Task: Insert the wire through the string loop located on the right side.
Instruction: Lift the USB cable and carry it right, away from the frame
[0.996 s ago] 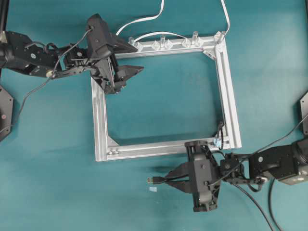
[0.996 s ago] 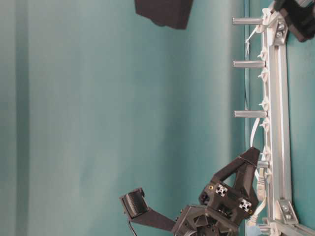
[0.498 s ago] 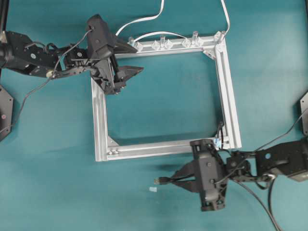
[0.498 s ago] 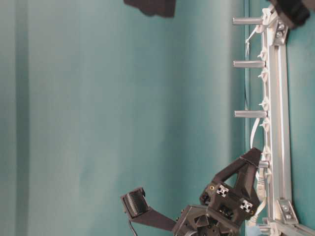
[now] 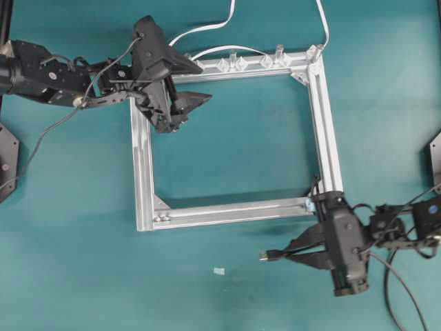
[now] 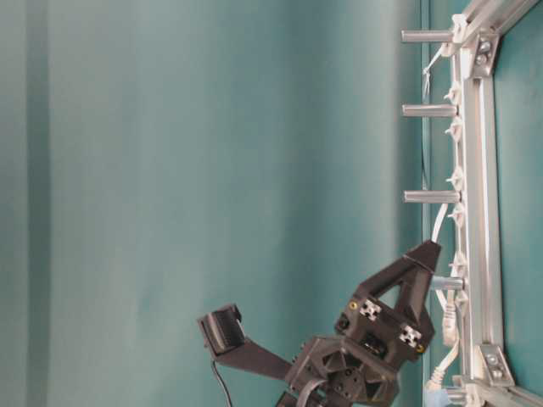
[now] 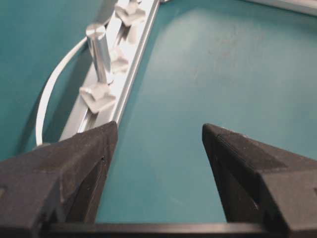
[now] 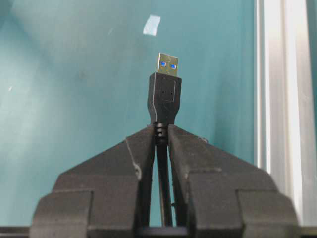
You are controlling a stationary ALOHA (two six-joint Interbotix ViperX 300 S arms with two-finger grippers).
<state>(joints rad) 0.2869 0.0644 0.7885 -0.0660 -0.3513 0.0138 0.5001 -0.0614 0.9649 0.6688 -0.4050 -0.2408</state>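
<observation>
**Plug pinched, loop close by**

Right hand (image 8: 161, 136) clamps the wire (image 8: 164, 96) just behind its silver plug, near the frame's (image 5: 234, 210) right corner beside the string loop (image 5: 313, 189). Left hand (image 5: 196, 83) hangs spread, grasping nothing.

string loop (image 5: 309, 204) too small to tell (overhead), right arm (image 5: 427, 221) cut off by edge

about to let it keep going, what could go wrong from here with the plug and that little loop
The right gripper pinches the wire just behind the plug, which points left in the overhead view, away from the string loop; turning it round could twist or slip the cable. The loop is tiny and sits tight against the aluminium frame, so the tip may hit the rail instead. The gripper body partly hides the loop from overhead.
</observation>
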